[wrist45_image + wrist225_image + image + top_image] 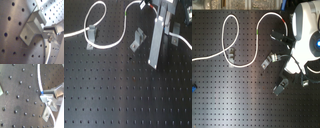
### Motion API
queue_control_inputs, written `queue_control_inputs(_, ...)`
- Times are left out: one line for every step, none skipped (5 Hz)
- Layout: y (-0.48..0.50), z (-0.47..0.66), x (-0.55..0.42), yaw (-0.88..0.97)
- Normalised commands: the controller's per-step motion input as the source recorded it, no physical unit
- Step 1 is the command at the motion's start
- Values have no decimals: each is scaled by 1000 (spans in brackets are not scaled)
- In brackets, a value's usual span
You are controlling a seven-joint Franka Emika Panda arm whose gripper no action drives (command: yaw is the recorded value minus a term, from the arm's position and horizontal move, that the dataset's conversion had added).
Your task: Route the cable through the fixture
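Tabletop [109, 95]: black perforated breadboard; the near half in the first exterior view is bare holes only, all hardware sits in the far half.
Gripper plate [158, 42]: a grey metal upright, nearest of the hardware in the first exterior view, toward the first exterior view's right; in the second exterior view it reads as a small clip [281, 86] just below the arm.
Middle fixture [138, 39]: small angled metal bracket farther back; in the second exterior view [268, 61] it sits just beside the arm's lower edge. The first wrist view shows a bracket close up [33, 28]; which one it is I cannot tell.
Left fixture [91, 35]: a bracket at the first exterior view's left; the cable passes right at it, and in the second exterior view [230, 54] the cable bends around it.
Cable [242, 37]: white, enters from the second exterior view's left edge, loops up and over, dips in a U between left and middle fixtures, then arcs toward the arm. A green band [258, 32] and a red band [285, 20] show in both exterior views.
Gripper [47, 96]: in the second wrist view the jaws stand narrow, pinching the cable [40, 79] just at a blue mark [42, 92]. In the first wrist view [48, 31] the cable runs into the fingers.
Arm body [307, 35]: white, filling the second exterior view's right; the first exterior view shows only its dark lower parts at the far edge.
Blue object [193, 89]: at the second exterior view's left edge, unseen elsewhere.
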Motion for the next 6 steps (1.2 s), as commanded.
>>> queue_control_inputs(-27, -201, -72, 0)
queue_control_inputs(-117, -475, -68, 31)
queue_control_inputs(-52, -591, -47, 66)
queue_control_inputs(-38, 0, -20, 0)
queue_control_inputs(-183, 103, -113, -351)
queue_control_inputs(-68, 0, -36, -277)
